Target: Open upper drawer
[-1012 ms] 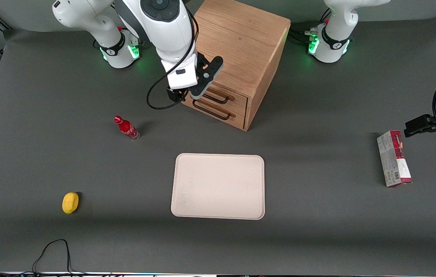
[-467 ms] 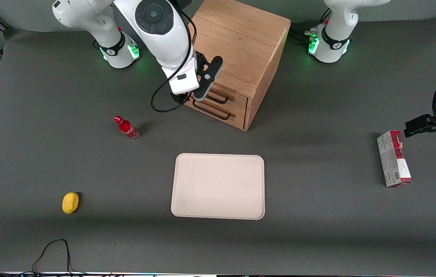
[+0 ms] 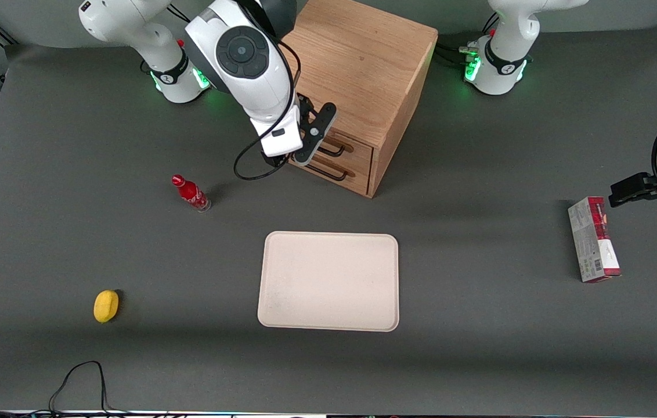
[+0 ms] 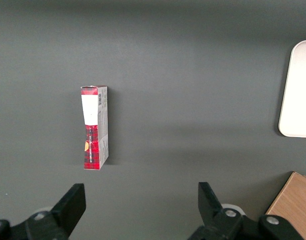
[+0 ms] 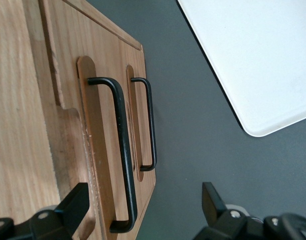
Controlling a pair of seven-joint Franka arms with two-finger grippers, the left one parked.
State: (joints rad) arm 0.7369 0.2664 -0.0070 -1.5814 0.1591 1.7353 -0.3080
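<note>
The oak cabinet (image 3: 363,64) stands near the arm bases with two drawers in its front. The upper drawer (image 3: 360,150) sits flush with the cabinet front, its thin black handle (image 3: 335,152) partly covered by my arm. My right gripper (image 3: 300,152) hangs open in front of that drawer, at the working arm's end of its handle. In the right wrist view the upper drawer's handle (image 5: 124,155) runs into the gap of the open gripper (image 5: 143,197), nearer one finger (image 5: 75,200) and touching neither. The lower drawer's handle (image 5: 150,125) lies past it, closer to the table.
A cream tray (image 3: 328,281) lies nearer the front camera than the cabinet. A red bottle (image 3: 191,193) stands beside the gripper, toward the working arm's end. A yellow lemon (image 3: 106,306) lies nearer the camera still. A red and grey box (image 3: 592,239) lies toward the parked arm's end.
My right gripper has dropped lower and come closer to the upper drawer's handle, still open. The drawers and the other things have not moved.
</note>
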